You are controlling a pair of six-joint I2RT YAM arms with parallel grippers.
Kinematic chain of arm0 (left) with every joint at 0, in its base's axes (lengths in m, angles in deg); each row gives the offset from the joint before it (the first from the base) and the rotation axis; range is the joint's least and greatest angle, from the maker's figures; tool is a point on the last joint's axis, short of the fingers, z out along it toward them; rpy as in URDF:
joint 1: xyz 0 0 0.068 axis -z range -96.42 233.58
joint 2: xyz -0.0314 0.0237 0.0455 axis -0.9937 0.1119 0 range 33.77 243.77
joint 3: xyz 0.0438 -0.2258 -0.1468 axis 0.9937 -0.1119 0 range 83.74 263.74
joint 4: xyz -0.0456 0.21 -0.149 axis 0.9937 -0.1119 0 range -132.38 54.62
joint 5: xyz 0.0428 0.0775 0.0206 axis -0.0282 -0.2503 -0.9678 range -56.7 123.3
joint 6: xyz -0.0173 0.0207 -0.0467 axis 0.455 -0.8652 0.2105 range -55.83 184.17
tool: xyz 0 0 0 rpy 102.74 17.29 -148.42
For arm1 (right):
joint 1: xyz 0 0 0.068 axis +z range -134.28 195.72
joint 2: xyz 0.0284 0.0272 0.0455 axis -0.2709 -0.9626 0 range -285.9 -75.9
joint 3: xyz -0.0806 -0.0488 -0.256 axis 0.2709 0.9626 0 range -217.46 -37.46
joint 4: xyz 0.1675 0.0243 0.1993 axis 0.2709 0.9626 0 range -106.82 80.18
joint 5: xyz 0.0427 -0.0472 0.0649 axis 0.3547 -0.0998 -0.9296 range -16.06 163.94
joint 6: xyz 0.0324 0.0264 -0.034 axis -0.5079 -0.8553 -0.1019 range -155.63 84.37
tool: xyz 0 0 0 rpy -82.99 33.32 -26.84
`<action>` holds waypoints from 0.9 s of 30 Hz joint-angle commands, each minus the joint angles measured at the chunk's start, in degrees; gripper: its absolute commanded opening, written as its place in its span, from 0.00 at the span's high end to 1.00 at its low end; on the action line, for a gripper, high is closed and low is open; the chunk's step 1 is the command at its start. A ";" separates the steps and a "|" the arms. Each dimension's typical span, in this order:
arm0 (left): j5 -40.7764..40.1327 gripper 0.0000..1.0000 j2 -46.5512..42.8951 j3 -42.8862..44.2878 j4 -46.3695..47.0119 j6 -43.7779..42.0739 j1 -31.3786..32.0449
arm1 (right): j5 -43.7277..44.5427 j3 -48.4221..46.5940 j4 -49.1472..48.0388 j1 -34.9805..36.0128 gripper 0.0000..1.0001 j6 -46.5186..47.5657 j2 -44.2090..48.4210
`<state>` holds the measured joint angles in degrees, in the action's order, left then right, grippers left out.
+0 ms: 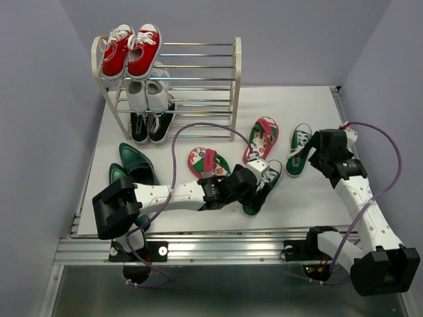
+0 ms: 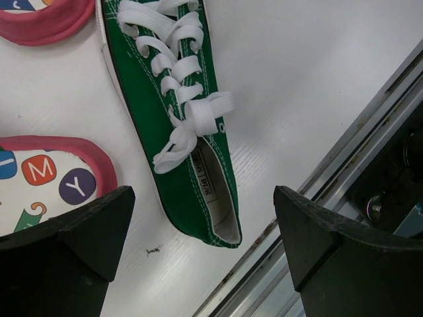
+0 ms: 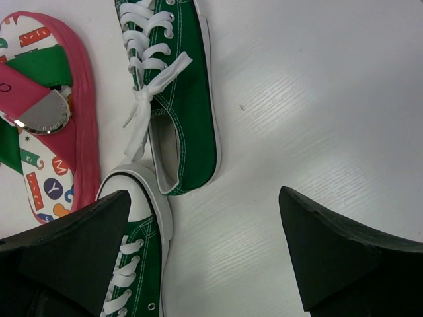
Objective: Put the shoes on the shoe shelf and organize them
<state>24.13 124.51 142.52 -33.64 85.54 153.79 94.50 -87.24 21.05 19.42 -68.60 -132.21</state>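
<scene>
The shoe shelf (image 1: 236,86) stands at the back of the table (image 1: 317,112). Red sneakers (image 1: 131,51) sit on the left of its top tier, with white sneakers (image 1: 147,94) one tier down and black sneakers (image 1: 151,125) at the bottom.

Three other pairs lie out in front of the shelf. The teal high heels (image 1: 135,165) are before its left leg. One flip-flop (image 1: 262,137) is just off its right leg, and the second flip-flop (image 1: 208,162) is in front of its middle.

Out past the shelf's right side lies one green sneaker (image 1: 299,148), toe pointing back toward the wall. The second green sneaker (image 1: 263,188) lies farther out from the shelf, toe close to its partner's heel.

The left gripper (image 2: 203,198) hangs over that second sneaker, fingers spread wide with the heel end between them. It has hold of nothing.

The right gripper (image 3: 203,197) hovers by the first sneaker's heel, just as wide open. Bare tabletop shows between its fingers, and it grips nothing either.
</scene>
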 commanded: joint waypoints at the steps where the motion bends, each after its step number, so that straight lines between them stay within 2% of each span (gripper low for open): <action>1: 0.47 0.01 0.84 2.48 -0.95 -0.36 1.06 | -0.43 -1.64 -1.92 -0.36 0.00 0.72 -0.46; 4: 1.61 0.01 2.07 2.39 -1.64 -0.27 1.24 | -0.52 -1.46 -2.01 -0.36 0.00 0.72 -0.81; 10: -1.11 0.01 4.88 3.00 -5.16 1.40 1.42 | -0.43 -1.29 -2.01 -0.36 0.00 0.89 -1.08; 13: -1.20 0.07 6.03 3.44 -5.87 2.45 1.59 | -0.43 -1.37 -1.92 -0.36 0.00 0.98 -1.25; 15: -1.99 0.18 6.29 3.62 -5.87 2.89 1.85 | -0.69 -1.37 -2.01 -0.36 0.00 1.15 -1.25; 19: -2.78 0.30 6.38 4.14 -5.96 2.89 2.64 | -1.22 -1.55 -2.01 -0.36 0.00 1.42 -1.52; 20: -3.31 0.40 6.55 4.32 -6.04 2.81 2.82 | -1.22 -1.46 -1.92 -0.36 0.00 1.51 -1.60; 23: -4.10 0.55 7.78 5.37 -7.09 2.72 3.44 | -1.31 -1.55 -1.83 -0.36 0.00 1.51 -1.69; 24: -4.36 0.65 8.13 5.64 -7.36 2.54 3.52 | -1.31 -1.64 -1.83 -0.36 0.00 1.59 -1.78; 26: -4.63 0.76 8.93 6.08 -7.71 2.45 3.87 | -1.31 -1.64 -1.92 -0.36 0.00 1.60 -1.78; 27: -4.80 0.90 9.10 6.25 -7.89 2.28 3.96 | -1.31 -1.72 -1.92 -0.36 0.00 1.68 -1.78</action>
<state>21.22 132.69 146.22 -40.59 88.42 157.18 93.40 -87.24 20.92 19.42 -67.90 -134.05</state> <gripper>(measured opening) 0.232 0.995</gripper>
